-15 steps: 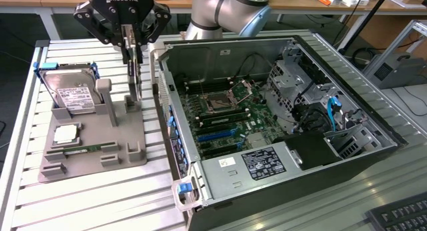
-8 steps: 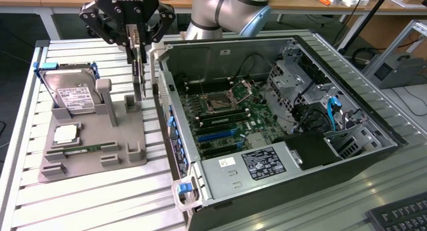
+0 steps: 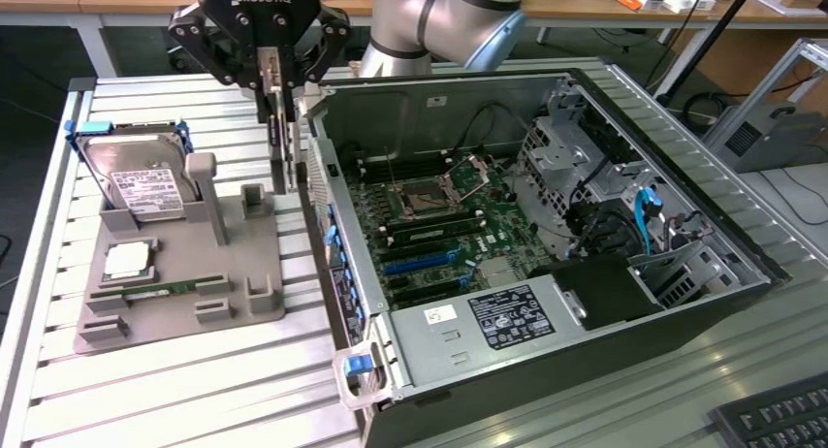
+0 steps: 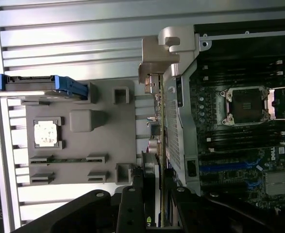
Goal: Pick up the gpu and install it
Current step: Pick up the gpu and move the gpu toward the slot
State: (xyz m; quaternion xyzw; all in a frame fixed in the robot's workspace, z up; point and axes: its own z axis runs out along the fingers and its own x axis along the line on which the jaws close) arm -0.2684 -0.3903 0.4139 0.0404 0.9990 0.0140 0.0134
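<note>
While the gpu [image 3: 279, 138] is clamped between the fingers of the gripper [image 3: 275, 80], it hangs upright and edge-on over the table [image 3: 194, 390]. It is placed between the grey holder [image 3: 181, 307] and the outer face of the rear wall of the case [image 3: 583, 370], just beside that wall and outside the case. The jaws are seen closed on the card's upper part, one finger on each face. In the wrist view the silver bracket [image 4: 157, 58] is seen at the card's far end, and the thin board edge is seen running nearly parallel with the perforated wall. The card's lower edge appears to be clear of the holder's posts, though contact there cannot be ruled out. The hard drive [image 3: 143, 191] and the RAM stick [image 3: 162, 289] are seen lying in the holder.

The pick-up is judged to be done, and the carry towards the case is judged to be the step in hand. Nothing is seated yet, and the blue slot [image 3: 421, 262] on the motherboard [image 3: 433, 210] is seen bare. For the install, enough height is called for to pass the card over the wall's rim. The card must then be set above the slot, upright, with its contact edge downward and the bracket against the rear wall. A straight, level descent is needed, since a tilted card would probably jam.
</note>
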